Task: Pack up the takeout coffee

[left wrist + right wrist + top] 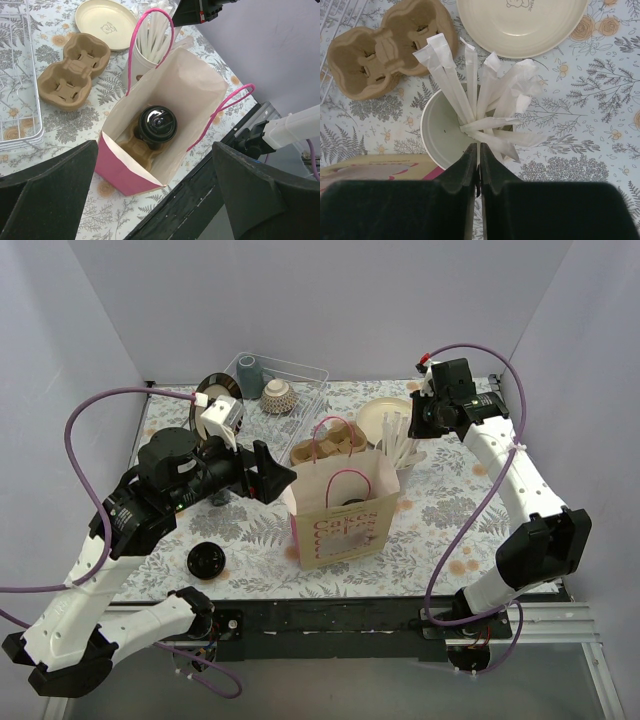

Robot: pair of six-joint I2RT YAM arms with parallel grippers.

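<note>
Two tools hang over the middle of the bench (pixel 445 510). The left tool (pixel 154 150) has its jaws spread wide above the open mouth of the paper bag (pixel 197 95), one finger out past each side of the rim and neither touching it. Inside the bag, the takeout coffee (pixel 157 125) stands upright with its black lid on, seated in a cardboard holder (pixel 142 155) on the bag's floor, farther from the bag's pink side than from the wall opposite. Two pink handles (pixel 150 30) arch up from the long sides of the rim and narrow the way in from above.

The right tool (pixel 479 160) has its jaws pressed together with only a thin pale sliver between them. It sits over the near rim of the white cup (pixel 437 132) that holds the wrapped straws (pixel 470 90); whether it pinches one I cannot tell. That cup stands just beside the bag, on its far side.

Further toward the far edge lie a two-well carrier (pixel 385 50) and a cream plate (pixel 520 25), near each other. A wire rack (pixel 295 380) stands against the far edge, toward the far-left corner. Bare patterned bench shows between the bag and the right edge, and along the near edge to the near-right corner.
</note>
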